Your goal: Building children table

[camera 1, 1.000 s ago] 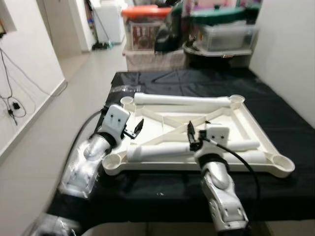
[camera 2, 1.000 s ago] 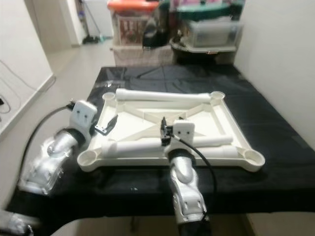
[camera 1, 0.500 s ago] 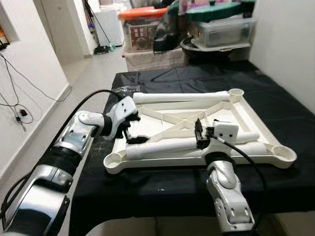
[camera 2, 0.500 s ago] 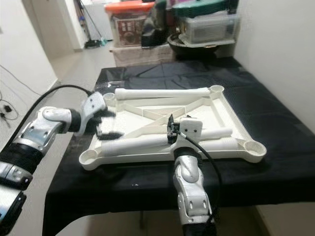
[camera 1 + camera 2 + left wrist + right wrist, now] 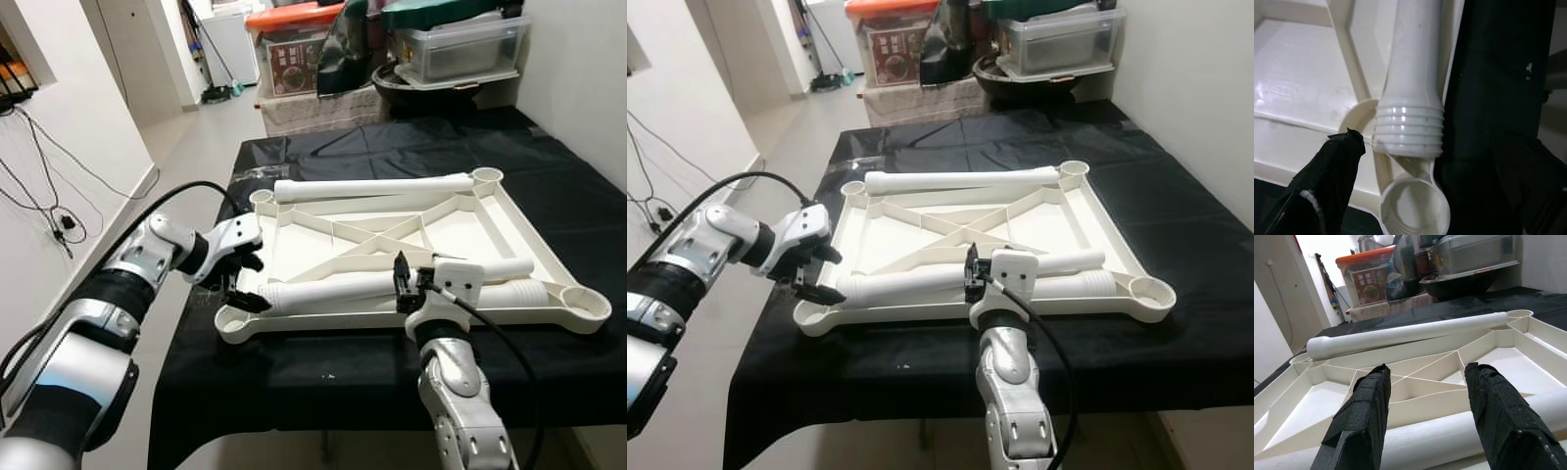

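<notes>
Two silver segmented arms with black cables, white wrist housings, long black-fingered left pincer (image 5: pixel 238 281) and right pincer (image 5: pixel 1430 421).

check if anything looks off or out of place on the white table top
Nothing looks broken or spilled. The white table top lies upside down on the black cloth, ribs up. Three legs lie loose across it, none screwed in: the near leg has its threaded end just beside the empty corner socket. The left hand and right hand are both open.

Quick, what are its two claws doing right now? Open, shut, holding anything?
Left gripper: open, empty, at the threaded end of the front leg.
Right gripper: open, empty, pointing forward above that leg.
</notes>
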{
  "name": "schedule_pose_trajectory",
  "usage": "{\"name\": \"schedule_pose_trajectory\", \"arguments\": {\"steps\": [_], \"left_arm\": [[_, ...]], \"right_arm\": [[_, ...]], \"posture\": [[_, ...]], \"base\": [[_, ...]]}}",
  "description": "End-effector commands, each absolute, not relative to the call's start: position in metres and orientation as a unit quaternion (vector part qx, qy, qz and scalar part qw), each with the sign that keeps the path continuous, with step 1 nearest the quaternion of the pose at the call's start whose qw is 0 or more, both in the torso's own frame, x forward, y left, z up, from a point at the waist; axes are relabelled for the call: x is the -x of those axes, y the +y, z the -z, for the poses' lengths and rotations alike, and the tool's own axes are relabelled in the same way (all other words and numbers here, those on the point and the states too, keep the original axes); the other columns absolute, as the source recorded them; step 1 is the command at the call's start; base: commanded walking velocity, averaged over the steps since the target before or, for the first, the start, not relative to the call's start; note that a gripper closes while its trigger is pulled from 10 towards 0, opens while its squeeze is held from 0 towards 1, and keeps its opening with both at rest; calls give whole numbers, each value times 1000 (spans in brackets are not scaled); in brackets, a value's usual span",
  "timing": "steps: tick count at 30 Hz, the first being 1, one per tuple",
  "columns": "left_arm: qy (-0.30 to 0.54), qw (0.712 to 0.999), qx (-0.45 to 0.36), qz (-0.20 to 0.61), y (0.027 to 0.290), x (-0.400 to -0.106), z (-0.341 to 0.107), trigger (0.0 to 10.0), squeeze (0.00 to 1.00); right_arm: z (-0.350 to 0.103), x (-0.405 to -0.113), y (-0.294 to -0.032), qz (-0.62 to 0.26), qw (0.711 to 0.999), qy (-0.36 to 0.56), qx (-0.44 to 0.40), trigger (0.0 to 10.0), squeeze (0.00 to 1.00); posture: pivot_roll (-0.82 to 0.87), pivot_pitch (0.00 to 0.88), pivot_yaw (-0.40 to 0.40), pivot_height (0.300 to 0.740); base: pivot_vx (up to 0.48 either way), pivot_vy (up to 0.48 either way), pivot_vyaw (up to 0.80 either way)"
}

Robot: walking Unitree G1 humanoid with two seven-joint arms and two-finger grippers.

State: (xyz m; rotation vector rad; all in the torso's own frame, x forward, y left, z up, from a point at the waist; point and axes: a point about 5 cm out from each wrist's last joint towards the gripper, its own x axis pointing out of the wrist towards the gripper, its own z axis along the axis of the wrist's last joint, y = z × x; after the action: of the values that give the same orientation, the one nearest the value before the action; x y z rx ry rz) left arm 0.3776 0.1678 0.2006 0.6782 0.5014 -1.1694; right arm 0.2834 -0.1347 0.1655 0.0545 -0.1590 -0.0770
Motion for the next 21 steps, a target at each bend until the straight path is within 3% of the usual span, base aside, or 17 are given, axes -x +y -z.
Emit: {"name": "schedule_pose_trajectory", "arguments": {"steps": [1, 5, 21], "left_arm": [[239, 747, -316, 533, 172, -377, -200, 10000, 0], [226, 735, -319, 554, 166, -377, -196, 10000, 0], [211, 745, -351, 526, 153, -382, -181, 10000, 0]], "right_arm": [[-165, -282, -127, 27, 996, -74, -30, 10000, 0], [-172, -276, -127, 31, 996, -76, -35, 10000, 0], [-177, -266, -133, 39, 996, -72, -35, 10000, 0]], "posture": [[119, 41, 145, 740], [119, 79, 161, 740], [112, 142, 181, 740]], "base": [[0, 0, 0], [0, 0, 0], [0, 0, 0]]}}
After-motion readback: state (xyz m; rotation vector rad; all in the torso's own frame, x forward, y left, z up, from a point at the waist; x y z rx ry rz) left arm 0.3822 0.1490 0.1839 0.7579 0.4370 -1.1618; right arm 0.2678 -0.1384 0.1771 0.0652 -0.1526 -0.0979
